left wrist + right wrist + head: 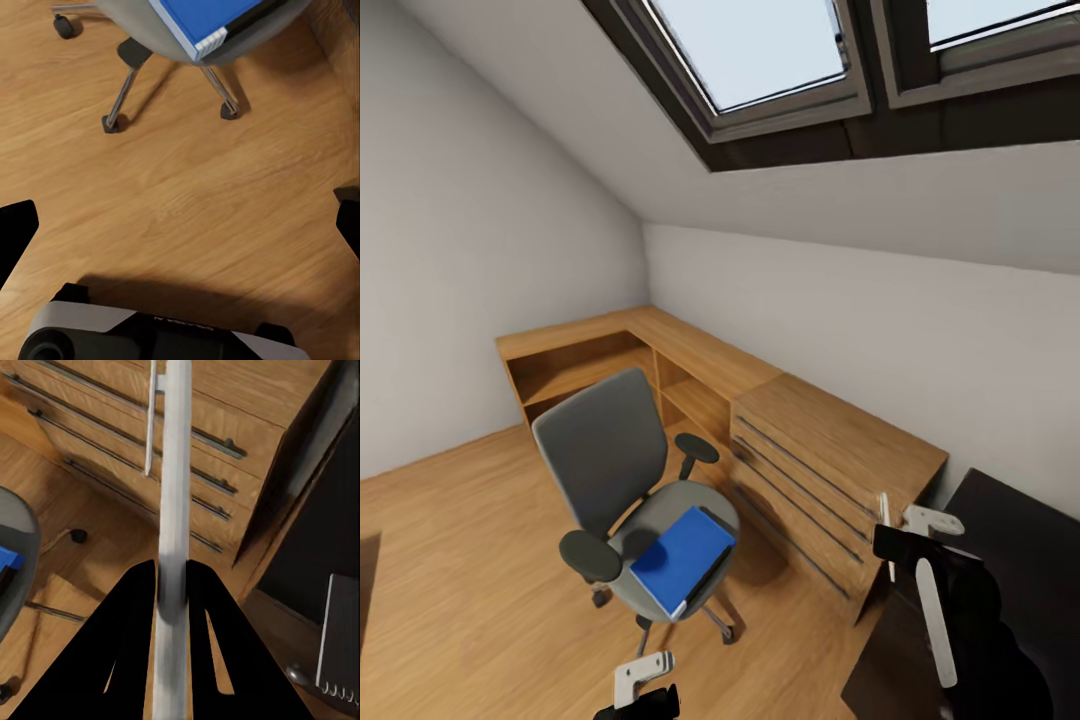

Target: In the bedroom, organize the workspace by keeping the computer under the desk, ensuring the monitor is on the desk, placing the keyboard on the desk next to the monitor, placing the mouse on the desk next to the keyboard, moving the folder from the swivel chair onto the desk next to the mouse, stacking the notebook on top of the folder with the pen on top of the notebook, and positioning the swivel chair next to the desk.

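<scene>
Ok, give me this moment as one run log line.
left claw open, empty | right claw shut on pen | folder on chair seat | chair beside wooden chest

desk (1010,520): cut by frame edge | notebook (339,637): partly cut off

Blue folder (682,558) on the grey swivel chair (622,480)

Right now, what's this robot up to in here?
The robot is tidying a bedroom workspace. Its right gripper is clamped on a slim white pen; its left gripper hangs open over the floor. The blue folder lies on the swivel chair, not yet on the black desk.
</scene>
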Robot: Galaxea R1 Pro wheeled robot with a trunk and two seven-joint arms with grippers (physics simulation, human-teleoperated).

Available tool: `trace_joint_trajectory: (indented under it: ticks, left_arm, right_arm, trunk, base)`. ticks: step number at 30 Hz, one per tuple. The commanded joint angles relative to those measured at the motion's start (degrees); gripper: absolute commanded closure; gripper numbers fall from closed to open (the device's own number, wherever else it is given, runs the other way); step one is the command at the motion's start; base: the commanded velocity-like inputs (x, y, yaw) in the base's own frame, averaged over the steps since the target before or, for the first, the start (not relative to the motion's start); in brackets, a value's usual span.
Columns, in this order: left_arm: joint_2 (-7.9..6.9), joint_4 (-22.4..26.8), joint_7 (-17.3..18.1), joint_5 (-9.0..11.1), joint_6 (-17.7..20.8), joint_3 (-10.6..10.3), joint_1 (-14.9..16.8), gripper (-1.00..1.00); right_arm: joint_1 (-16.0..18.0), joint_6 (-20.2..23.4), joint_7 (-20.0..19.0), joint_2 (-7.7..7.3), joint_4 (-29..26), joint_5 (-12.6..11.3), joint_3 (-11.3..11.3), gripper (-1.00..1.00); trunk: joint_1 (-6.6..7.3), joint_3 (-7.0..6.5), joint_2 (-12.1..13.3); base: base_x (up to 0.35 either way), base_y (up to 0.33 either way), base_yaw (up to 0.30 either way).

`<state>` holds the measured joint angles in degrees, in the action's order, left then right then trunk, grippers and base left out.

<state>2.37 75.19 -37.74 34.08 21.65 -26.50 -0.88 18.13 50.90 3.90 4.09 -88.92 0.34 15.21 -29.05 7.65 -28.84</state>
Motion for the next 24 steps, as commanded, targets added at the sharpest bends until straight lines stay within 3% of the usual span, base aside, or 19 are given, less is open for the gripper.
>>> trace_joint_trajectory:
  ticks: [1, 24]
  left_arm:
    - [0.00, 0.1, -0.4, 0.4, 0.1, 0.0, 0.0, -1.00]
    - [-0.09, 0.1, -0.5, 0.3, -0.2, 0.0, 0.0, -1.00]
  right_arm:
    - [0.1, 0.2, 0.1, 0.05, 0.0, -0.1, 0.1, 1.00]
    - [0.1, -0.7, 0.1, 0.00, 0.0, 0.0, 0.3, 1.00]
  trunk:
    - [-0.03, 0.08, -0.1]
    - [-0.03, -0.41, -0.1]
  base:
    - [0.000, 0.000, -0.283]
    - [0.000, 0.000, -0.287]
